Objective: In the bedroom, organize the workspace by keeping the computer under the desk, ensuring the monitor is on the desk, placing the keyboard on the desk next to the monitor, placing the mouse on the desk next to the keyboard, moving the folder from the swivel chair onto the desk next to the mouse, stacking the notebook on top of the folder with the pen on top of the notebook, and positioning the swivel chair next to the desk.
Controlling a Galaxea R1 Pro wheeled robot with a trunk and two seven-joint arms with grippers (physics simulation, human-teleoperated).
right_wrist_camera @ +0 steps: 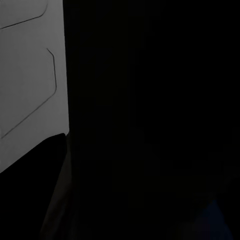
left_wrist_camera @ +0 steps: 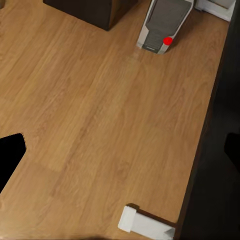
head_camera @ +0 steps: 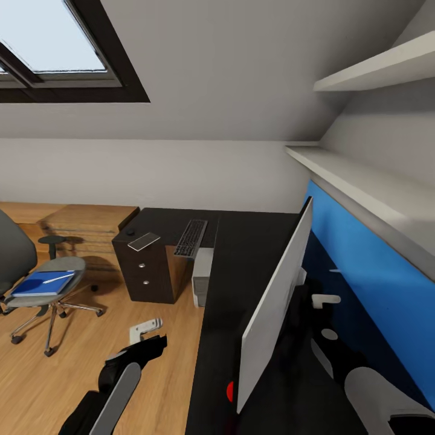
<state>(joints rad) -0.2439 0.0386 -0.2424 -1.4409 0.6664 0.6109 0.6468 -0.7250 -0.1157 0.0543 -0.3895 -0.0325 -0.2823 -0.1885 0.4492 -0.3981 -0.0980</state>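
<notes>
The desk (head_camera: pixel 254 241) has a glossy black L-shaped top whose long wing runs along a bright blue wall panel (head_camera: pixel 374 266) under pale shelves (head_camera: pixel 362 187); its short wing ends in a black drawer unit (head_camera: pixel 145 272) with round silver knobs. The monitor (head_camera: pixel 275 308), a very thin flat slab seen almost edge-on with its pale grey back toward the blue wall panel, stands upright on the long wing near the desk's front edge. The slim keyboard (head_camera: pixel 191 237) with dark keys lies flat near the inner corner of the L; the small rounded black mouse (head_camera: pixel 130 231) sits well apart on the drawer end, just beside the thin pale notebook (head_camera: pixel 144 241). The boxy light-grey computer (head_camera: pixel 202 278) stands on the floor at the desk's edge, beside the drawer unit; in the left wrist view its vented face (left_wrist_camera: pixel 167 20) shows. The grey upholstered swivel chair (head_camera: pixel 48 284) stands well apart on a chrome star base, with the flat blue folder (head_camera: pixel 42 283) on its seat and the thin white pen (head_camera: pixel 58 278) lying across it. Warm wood-grain floor (head_camera: pixel 151 338) lies open between chair and desk. The left gripper (head_camera: pixel 145 329) hangs low over that floor; how far its fingers are spread cannot be told. The right arm (head_camera: pixel 386 393) reaches behind the monitor; its pincer's state cannot be told, the right wrist view showing a pale grey panel (right_wrist_camera: pixel 30 75) against darkness.
</notes>
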